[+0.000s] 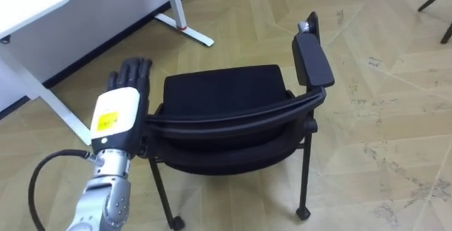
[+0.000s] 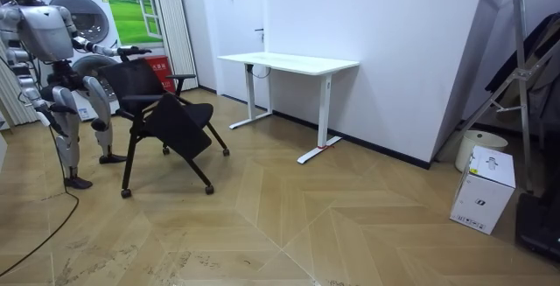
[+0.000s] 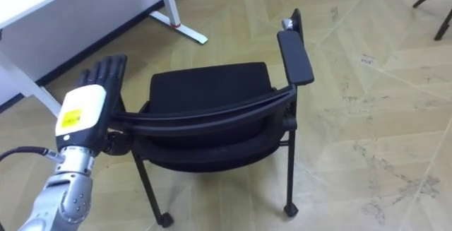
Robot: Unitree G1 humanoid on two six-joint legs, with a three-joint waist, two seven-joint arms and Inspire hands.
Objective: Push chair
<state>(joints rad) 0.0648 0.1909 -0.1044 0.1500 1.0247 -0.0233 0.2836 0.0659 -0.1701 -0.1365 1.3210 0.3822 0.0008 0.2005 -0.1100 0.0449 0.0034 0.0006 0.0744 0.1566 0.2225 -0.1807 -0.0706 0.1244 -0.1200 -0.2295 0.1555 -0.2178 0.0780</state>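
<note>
We start with the parquet floor, which lies open on every side of the work. The white desk stands against the wall, and in the eye views its leg and foot sit at 11 o'clock from the seat. The black chair stands on its casters directly before the robot, at the room view's left and well apart from the desk, with bare floor between them. Its curved backrest is nearest the robot and its seat faces away toward 12 o'clock. The right armrest juts out at 2 o'clock. The left hand lies at 9 o'clock of the seat, at the left end of the backrest. Its fingers are straight and close together, pointing to 12 o'clock and held open in the air over the chair's side; they curl round nothing. The right hand seems to hang low by the hip in the room view, and we cannot tell how its fingers stand. We judge that the robot is placed behind the chair but the left hand is still moving in, so the approach is not yet done. The push itself is yet to begin. If the desk is the goal, nearly the whole run across the floor is left, and a one-sided push may swing the chair toward 1 o'clock.
</note>
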